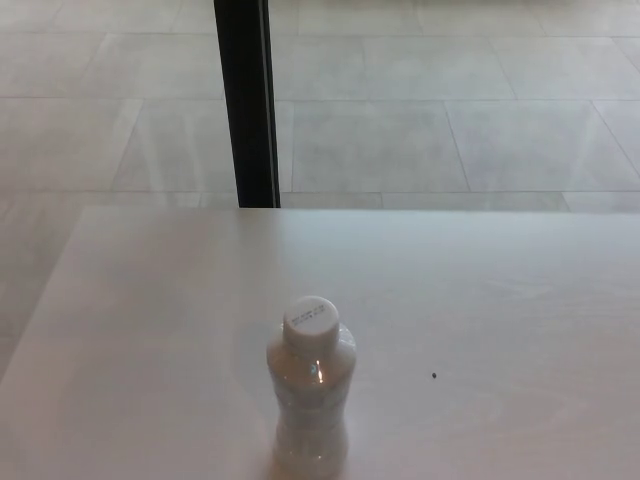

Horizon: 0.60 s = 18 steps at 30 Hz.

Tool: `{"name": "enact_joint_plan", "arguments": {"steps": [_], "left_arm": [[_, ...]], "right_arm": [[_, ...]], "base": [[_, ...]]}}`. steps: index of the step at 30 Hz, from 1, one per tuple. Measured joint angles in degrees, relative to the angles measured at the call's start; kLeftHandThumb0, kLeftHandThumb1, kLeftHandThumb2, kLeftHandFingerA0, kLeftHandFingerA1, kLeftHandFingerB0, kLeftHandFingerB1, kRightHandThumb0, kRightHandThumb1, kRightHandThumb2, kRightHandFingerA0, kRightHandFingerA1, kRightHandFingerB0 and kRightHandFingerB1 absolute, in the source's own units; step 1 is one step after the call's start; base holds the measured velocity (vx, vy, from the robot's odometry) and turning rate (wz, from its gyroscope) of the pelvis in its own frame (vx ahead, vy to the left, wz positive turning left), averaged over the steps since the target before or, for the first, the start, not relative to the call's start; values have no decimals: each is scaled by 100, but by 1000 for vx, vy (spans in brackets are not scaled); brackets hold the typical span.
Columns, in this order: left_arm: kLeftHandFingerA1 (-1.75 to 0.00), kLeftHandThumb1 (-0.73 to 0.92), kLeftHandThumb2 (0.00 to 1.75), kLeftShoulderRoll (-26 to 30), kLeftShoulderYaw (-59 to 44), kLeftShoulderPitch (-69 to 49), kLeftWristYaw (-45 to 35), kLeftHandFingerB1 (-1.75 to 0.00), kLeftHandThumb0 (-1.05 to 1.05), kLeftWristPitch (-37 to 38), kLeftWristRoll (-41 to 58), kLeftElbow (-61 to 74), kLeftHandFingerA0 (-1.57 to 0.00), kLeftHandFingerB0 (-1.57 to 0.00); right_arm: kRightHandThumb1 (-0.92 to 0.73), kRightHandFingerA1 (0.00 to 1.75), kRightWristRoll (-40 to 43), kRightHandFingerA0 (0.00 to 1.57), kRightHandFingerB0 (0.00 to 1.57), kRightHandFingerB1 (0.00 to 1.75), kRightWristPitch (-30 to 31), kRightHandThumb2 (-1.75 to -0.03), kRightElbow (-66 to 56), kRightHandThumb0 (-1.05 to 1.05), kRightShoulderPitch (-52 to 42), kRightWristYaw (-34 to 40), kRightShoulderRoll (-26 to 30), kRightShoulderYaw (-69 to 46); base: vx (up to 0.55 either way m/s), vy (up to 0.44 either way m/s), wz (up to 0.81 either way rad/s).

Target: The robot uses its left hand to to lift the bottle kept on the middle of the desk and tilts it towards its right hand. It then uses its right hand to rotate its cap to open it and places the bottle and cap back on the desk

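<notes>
A clear plastic bottle point(311, 395) stands upright on the white desk point(150, 330), near the front edge and slightly left of centre in the head view. Its white cap point(310, 320) is on and bears small printed text. Neither of my hands shows in the picture, and nothing touches the bottle.
A black vertical post point(247, 100) rises behind the desk's far edge, left of centre. Beyond it lies a pale tiled floor point(450, 120). A tiny dark speck point(434, 376) sits on the desk to the right of the bottle.
</notes>
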<state>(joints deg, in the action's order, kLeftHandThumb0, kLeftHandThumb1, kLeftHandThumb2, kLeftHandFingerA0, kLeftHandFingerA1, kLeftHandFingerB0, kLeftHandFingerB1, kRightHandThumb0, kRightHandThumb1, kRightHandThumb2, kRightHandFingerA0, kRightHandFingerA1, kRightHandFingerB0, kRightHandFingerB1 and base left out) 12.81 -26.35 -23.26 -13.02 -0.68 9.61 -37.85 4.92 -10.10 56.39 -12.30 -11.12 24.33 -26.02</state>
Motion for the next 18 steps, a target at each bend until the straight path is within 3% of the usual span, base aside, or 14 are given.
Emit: {"name": "enact_joint_plan", "arguments": {"steps": [3, 4, 5, 6, 9, 10, 11, 12, 13, 14, 15, 16, 17, 18], "left_arm": [[-37, 61, 58, 27, -185, 72, -217, -32, -65, -1, 219, -151, -26, -32], [-46, 46, 81, 35, -229, 103, -273, -44, -69, 2, 275, -229, -15, -23], [-37, 56, 57, 40, -293, 142, -328, -31, -64, -2, 334, -323, -22, -27], [-35, 59, 57, 27, -387, 154, -381, -30, -65, -26, 420, -327, -19, -24], [-35, 59, 58, -1, -690, 197, -470, -30, -68, -131, 670, -196, -17, -22], [-36, 50, 84, -8, -774, 200, -491, -38, -73, -161, 746, -142, -6, -10], [-36, 51, 86, -8, -870, 223, -520, -39, -74, -188, 817, -126, -4, -9], [-30, 49, 84, -2, -958, 259, -542, -35, -71, -211, 893, -124, -6, -10], [-26, 46, 85, 8, -1057, 307, -567, -35, -72, -248, 976, -111, -4, -10], [-27, 64, 59, 9, -1123, 339, -574, -25, -72, -282, 1032, -46, -1, -9], [-23, 66, 60, 24, -1211, 393, -586, -25, -68, -328, 1119, 67, 0, -12], [-16, 51, 87, 66, -1237, 435, -602, -30, -74, -345, 1157, 96, 0, -10], [-18, 65, 60, 165, -1275, 526, -658, -25, -65, -378, 1224, 163, 0, -11], [-18, 65, 60, 260, -1290, 614, -712, -25, -65, -402, 1278, 214, 0, -11]], "right_arm": [[-51, 29, 153, 2, 2, 25, -202, -90, 227, -67, 95, -164, 85, -184], [-50, 38, 190, 0, 4, 24, -250, -89, 280, -69, 110, -201, 94, -208], [-51, 38, 219, 4, 5, 20, -291, -88, 303, -76, 121, -236, 93, -218], [-52, 44, 235, 0, 0, 24, -324, -92, 314, -72, 127, -256, 93, -221], [-52, 40, 269, 0, 0, 25, -384, -92, 326, -72, 120, -297, 91, -243], [-54, 33, 291, 7, 4, 18, -394, -90, 289, -79, 108, -308, 91, -264], [-54, 25, 318, 7, 6, 15, -403, -90, 278, -82, 116, -310, 92, -301], [-67, 46, 357, 13, 0, 21, -413, -61, 304, -73, 143, -320, 95, -366], [-53, 47, 409, 4, 0, 21, -427, -92, 355, -80, 188, -334, 110, -439], [-55, 28, 448, 3, 3, 16, -438, -90, 426, -82, 243, -335, 126, -513], [-54, 29, 502, 0, 0, 24, -441, -93, 522, -72, 338, -328, 158, -631], [-55, 28, 542, 0, 0, 19, -442, -91, 573, -77, 387, -325, 180, -702], [-54, 28, 616, 0, 0, 20, -443, -92, 635, -75, 463, -324, 229, -817], [-54, 28, 666, 0, 0, 20, -447, -92, 669, -75, 513, -323, 264, -880]], "base": [[0, 0, 0], [0, 0, 0], [0, 0, 0], [0, 0, 0], [0, 0, 0], [0, 0, 0], [0, 0, 0], [0, 0, 0], [0, 0, 0], [0, 0, 0], [0, 0, 0], [0, 0, 0], [0, 0, 0], [0, 0, 0]]}}
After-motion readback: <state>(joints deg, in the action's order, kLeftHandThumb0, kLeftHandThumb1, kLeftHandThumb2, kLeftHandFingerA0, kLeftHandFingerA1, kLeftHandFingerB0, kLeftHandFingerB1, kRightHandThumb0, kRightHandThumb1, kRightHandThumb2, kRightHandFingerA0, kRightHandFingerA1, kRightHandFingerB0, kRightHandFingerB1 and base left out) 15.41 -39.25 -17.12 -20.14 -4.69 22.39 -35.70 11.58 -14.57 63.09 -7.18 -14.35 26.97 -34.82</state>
